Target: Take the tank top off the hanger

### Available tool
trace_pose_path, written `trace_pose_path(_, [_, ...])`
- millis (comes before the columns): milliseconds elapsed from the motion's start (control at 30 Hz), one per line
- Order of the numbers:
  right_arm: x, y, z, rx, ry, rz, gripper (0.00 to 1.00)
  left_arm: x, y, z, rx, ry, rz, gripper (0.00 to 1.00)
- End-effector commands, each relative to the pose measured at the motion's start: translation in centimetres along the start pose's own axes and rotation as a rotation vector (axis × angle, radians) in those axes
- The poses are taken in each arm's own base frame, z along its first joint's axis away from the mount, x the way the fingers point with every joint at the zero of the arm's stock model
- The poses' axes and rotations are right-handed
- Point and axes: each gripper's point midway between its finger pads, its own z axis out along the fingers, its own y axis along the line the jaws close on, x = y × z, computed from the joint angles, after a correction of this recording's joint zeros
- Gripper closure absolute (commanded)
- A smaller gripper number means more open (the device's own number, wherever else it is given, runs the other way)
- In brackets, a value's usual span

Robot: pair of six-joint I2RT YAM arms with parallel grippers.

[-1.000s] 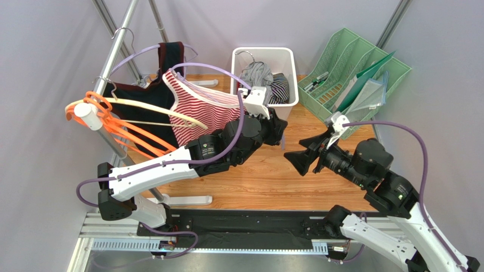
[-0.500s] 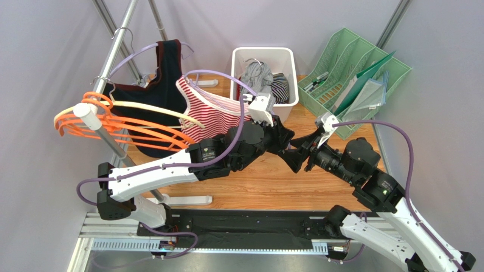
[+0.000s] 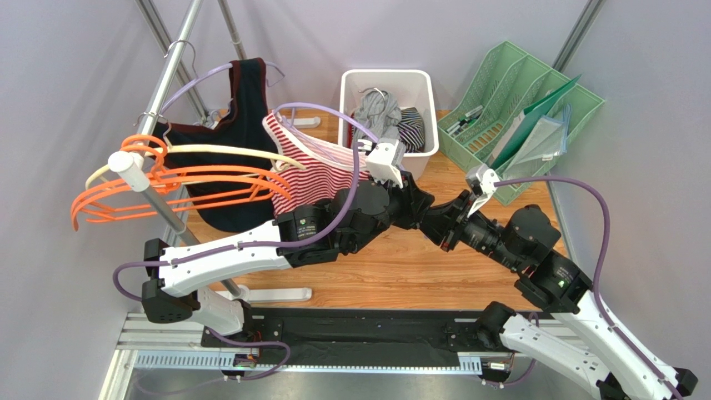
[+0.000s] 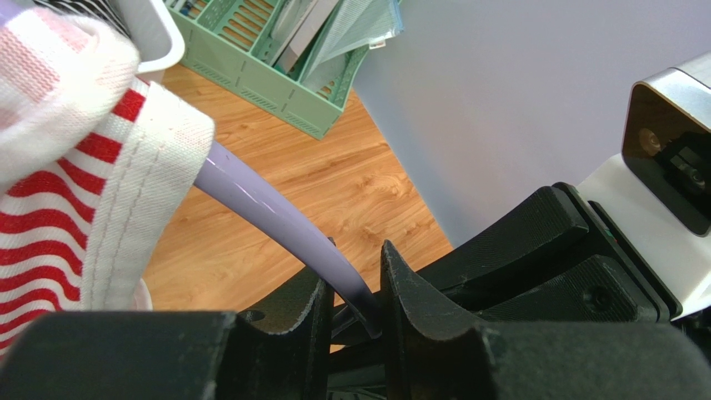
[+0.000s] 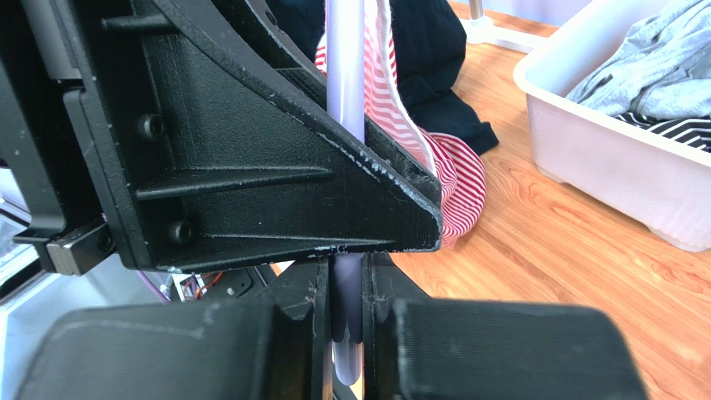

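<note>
Left gripper [image 4: 355, 287] and right gripper [image 5: 348, 283] tight on lilac hanger [image 4: 250, 193]

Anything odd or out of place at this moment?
Both hands clamp the same lilac hanger: the left hand and right hand are jammed against each other at one end, with the tank top bunched beside them. The orange hangers on the rack splay at uneven angles.
</note>
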Motion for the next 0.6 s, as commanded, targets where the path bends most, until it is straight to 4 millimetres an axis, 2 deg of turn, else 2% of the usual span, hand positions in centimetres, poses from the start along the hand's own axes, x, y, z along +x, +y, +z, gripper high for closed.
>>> trace_pose_path(0, [-0.2, -1.9, -0.5, 0.101, -0.051, 0.01, 1.0, -5.4, -3.5, -2.3, 0.11, -0.113, -0.049, 1.0])
trace_pose_path(167, [-2.1, -1.6, -3.0, 0.09, -0.207, 0.032, 1.0, -6.4, -3.5, -2.7, 0.116, -0.148, -0.037, 0.99])
trace_pose_path(233, [-2.0, -1.5, -3.3, 0.085, -0.222, 0.032, 1.0, -6.8, -3.6, -2.8, 0.12, -0.157, -0.026, 0.91])
trace_pose_path(267, [-2.3, -1.4, -3.7, 0.078, -0.244, 0.03, 1.0, -6.8, -3.8, -2.8, 0.127, -0.155, -0.019, 0.83])
trace_pose_path(367, [-2.4, -1.9, -4.3, 0.105, -0.273, 0.031, 1.0, -7.1, -4.4, -2.9, 0.157, -0.164, -0.015, 0.68])
trace_pose_path(567, [-3.0, -2.8, -5.6, 0.168, -0.31, 0.053, 1.0, -6.4, -5.5, -3.5, 0.23, -0.121, 0.021, 0.57])
